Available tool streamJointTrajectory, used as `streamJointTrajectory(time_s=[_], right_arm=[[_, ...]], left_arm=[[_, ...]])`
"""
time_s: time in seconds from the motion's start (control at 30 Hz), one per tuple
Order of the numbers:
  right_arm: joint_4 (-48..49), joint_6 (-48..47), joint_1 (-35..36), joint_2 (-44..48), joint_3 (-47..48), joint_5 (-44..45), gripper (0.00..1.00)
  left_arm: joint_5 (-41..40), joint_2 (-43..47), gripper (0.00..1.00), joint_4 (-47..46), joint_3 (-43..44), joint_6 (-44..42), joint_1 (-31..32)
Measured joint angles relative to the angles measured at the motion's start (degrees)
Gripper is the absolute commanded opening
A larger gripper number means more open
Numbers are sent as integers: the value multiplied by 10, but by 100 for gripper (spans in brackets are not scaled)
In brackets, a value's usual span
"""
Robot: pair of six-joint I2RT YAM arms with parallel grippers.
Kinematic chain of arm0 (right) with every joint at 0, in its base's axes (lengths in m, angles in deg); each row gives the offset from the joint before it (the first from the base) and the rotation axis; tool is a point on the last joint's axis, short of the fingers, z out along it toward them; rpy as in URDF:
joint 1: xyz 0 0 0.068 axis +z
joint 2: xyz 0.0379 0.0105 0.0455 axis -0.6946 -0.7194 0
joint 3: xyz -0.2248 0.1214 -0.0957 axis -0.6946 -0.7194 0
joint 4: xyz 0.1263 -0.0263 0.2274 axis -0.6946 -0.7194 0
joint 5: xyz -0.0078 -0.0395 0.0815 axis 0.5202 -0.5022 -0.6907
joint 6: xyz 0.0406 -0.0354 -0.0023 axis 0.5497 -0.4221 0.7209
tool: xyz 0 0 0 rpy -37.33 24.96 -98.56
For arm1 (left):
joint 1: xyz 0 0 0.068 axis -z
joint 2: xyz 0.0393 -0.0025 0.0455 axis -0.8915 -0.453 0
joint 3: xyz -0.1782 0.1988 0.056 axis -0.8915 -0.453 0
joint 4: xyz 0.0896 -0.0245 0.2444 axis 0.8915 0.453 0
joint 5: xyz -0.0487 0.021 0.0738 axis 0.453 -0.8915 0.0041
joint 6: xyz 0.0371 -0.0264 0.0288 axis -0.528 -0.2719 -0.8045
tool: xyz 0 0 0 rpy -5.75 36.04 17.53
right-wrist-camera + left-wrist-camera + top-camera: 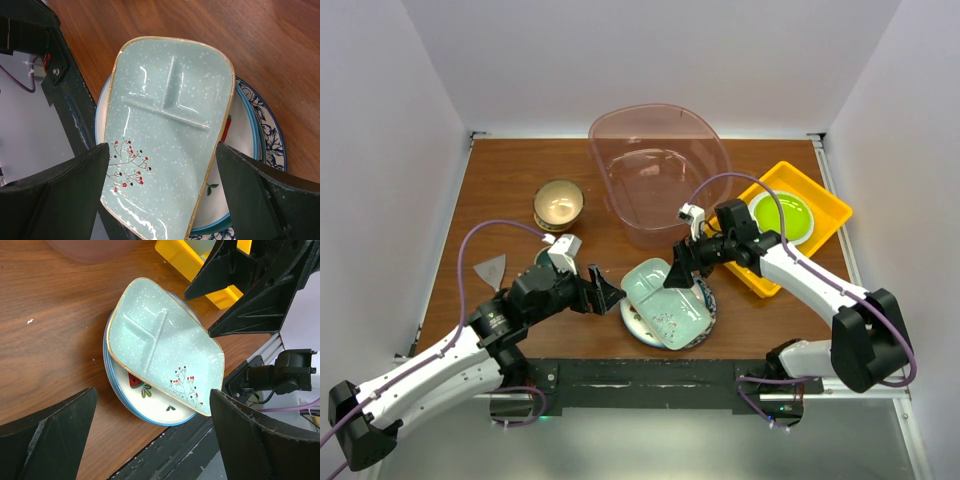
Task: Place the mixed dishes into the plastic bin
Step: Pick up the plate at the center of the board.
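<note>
Hovering wide open and empty, right tool over the pale mint divided ceramic tray atop stacked round plates; left tool, equally wide and empty, at its nine o'clock; translucent pinkish plastic bin at twelve.

I see the divided tray in pale mint flecked with white. It has a tan rim and a sprig of red and dark berries. The strawberry plate is white with a blue rim, red fruit and green leaves. The floral plate has blue flowers on white. The bin is clear pink, the shallow tray yellow, the lime plate bright green, the bowl tan and the table brown wood grain.
</note>
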Motion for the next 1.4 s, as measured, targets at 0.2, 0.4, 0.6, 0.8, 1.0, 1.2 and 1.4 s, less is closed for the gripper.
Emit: streamJointTrajectory(time_s=[0.2,0.4,0.6,0.8,1.0,1.2,1.4], right_arm=[[7,9,0,-12,-5,-1,86],[9,14,0,-33,-7,2,81],[11,17,0,-38,-7,19,70],[12,17,0,-57,-7,28,59],[12,19,0,-71,-7,30,44],[24,11,0,-85,-6,32,27],[27,3,-1,-90,-2,36,5]], left_arm=[[-1,-1,100,0,0,0,0],[-1,-6,100,-1,-1,0,0],[-1,-14,100,-4,-1,0,0],[-1,-18,100,-13,-6,0,0],[-1,-16,100,-14,-11,0,0],[-2,-14,100,-14,-11,0,0],[-1,-14,100,-14,-11,0,0]])
